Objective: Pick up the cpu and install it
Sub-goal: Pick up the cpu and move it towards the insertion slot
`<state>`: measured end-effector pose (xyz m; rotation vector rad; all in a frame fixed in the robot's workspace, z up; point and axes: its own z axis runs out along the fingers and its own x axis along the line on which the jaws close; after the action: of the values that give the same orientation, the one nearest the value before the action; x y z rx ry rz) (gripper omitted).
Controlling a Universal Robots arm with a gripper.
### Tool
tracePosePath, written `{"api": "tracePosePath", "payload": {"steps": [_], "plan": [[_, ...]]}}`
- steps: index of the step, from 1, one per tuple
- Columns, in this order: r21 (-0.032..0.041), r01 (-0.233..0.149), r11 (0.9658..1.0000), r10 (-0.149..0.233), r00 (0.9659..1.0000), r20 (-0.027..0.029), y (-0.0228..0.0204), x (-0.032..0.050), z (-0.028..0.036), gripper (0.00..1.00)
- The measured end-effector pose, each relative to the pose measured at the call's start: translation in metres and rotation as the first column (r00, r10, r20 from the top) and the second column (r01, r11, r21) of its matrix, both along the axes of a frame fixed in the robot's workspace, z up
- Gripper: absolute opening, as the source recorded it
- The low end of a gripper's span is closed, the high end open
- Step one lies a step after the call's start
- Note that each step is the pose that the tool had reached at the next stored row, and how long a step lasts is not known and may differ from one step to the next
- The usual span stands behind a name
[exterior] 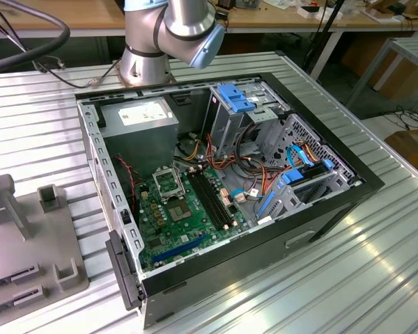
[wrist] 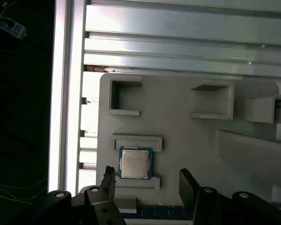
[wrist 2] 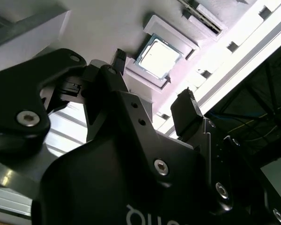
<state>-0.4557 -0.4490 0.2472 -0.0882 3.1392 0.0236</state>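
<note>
The cpu (wrist: 135,163) (wrist 2: 159,57), a small square chip with a silver top and a greenish rim, lies flat between two raised ledges on a grey fixture plate (wrist: 178,126). My gripper (wrist: 146,174) (wrist 2: 153,77) hovers over it, open, with nothing between its black fingers (wrist: 108,172). In both wrist views the chip sits nearer one fingertip than the other, and I cannot tell how far above it the fingers are. The black square socket (exterior: 168,184) with its metal frame sits on the green motherboard inside the open computer case (exterior: 320,209).
Other raised brackets (wrist: 124,97) stand on the fixture plate (exterior: 28,236), which rests on a ribbed metal table (exterior: 348,278) at the exterior view's left. Inside the case are a grey power-supply box (exterior: 139,118), long black memory slots (exterior: 212,198), cables and blue drive bays.
</note>
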Motion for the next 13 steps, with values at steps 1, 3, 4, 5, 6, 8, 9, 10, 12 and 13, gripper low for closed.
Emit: {"api": "tracePosePath", "payload": {"steps": [1,3,4,5,6,8,9,10,12,13], "plan": [[-0.0021,-0.002,1.0000,0.002,1.0000,-0.0034,0.0013,0.0000,-0.0003,0.66],[-0.0039,-0.003,1.0000,0.003,1.0000,-0.0064,0.0022,-0.0003,-0.0029,0.66],[-0.0040,-0.003,1.0000,0.003,1.0000,-0.0066,0.0022,-0.0006,-0.0046,0.66],[-0.0042,-0.003,1.0000,0.003,1.0000,-0.0069,0.0022,-0.0011,-0.0065,0.66],[-0.0047,-0.003,1.0000,0.003,1.0000,-0.0069,0.0022,-0.0017,-0.0082,0.66],[-0.0064,-0.003,1.0000,0.003,1.0000,-0.0070,0.0020,-0.0031,-0.0111,0.66],[-0.0079,-0.003,1.0000,0.003,1.0000,-0.0069,0.0018,-0.0037,-0.0126,0.66],[-0.0094,-0.003,1.0000,0.003,1.0000,-0.0068,0.0017,-0.0042,-0.0137,0.66],[-0.0145,-0.003,0.9999,0.003,1.0000,-0.0068,0.0016,-0.0046,-0.0161,0.66],[-0.0160,-0.003,0.9999,0.002,1.0000,-0.0069,0.0016,-0.0046,-0.0179,0.66]]}}
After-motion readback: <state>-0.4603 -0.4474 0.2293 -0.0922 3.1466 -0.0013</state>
